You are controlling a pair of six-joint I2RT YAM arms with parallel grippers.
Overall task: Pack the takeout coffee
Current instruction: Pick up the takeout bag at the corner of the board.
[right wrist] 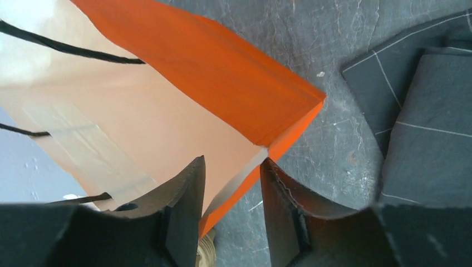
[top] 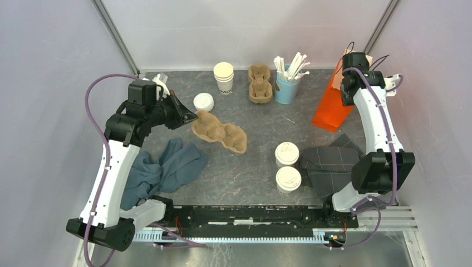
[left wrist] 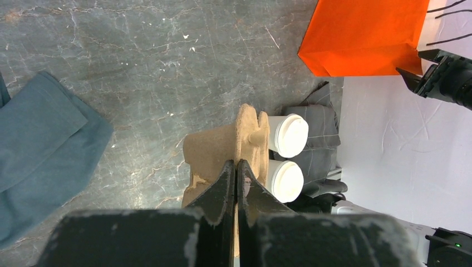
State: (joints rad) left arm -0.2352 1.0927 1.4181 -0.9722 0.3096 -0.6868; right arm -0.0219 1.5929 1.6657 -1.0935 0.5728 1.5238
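Over on the left wrist view: losing the near end of the cardboard cup tray (left wrist: 214,150) behind the pinched left gripper (left wrist: 235,167), hiding the left edges of the two lidded cups (left wrist: 289,135) behind the tray's rim, cutting the blue cloth (left wrist: 39,150) at the left edge and the orange bag (left wrist: 362,33) at the top. Right wrist view: cropping the bag top and left and the grey cloth (right wrist: 428,111) at the right, with no telling any contact between the right gripper (right wrist: 232,163) and the bag wall. From above: fingertips of the right gripper tucked out of sight under the wrist, print on the stacked cups (top: 223,75) too small to read.
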